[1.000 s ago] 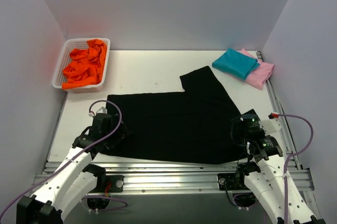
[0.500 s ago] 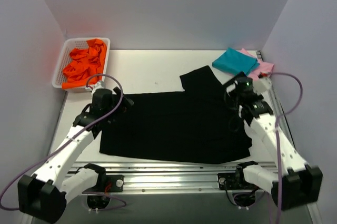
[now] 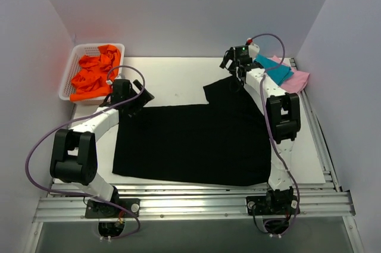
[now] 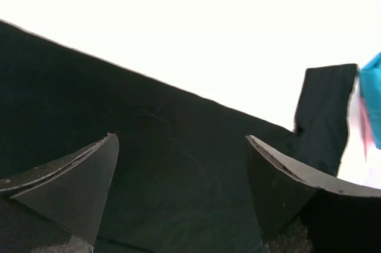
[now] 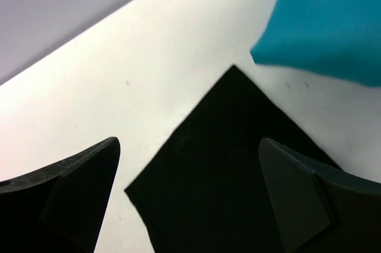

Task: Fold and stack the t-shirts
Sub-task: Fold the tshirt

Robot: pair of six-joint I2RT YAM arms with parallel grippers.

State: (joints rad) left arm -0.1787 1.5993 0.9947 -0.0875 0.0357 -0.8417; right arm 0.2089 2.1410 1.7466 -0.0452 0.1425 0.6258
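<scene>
Top external view: we see a white tabletop [image 3: 172, 80] enclosed on three sides by plain pale walls [image 3: 178, 9], with a metal rail [image 3: 190, 205] along its near edge. A large black cloth t-shirt [image 3: 190, 140] lies spread flat across the middle, one sleeve reaching toward the far right. In the far right corner a folded teal t-shirt [image 3: 275, 69] rests on a folded pink t-shirt [image 3: 300, 79]. In the far left corner a white perforated plastic basket [image 3: 66, 83] holds crumpled orange cloth [image 3: 95, 74]. The left gripper [image 3: 140, 94] sits at the black shirt's far left corner, fingers spread wide. The right gripper [image 3: 228, 62] is over the sleeve's far tip, likewise spread wide. Neither grips anything.
</scene>
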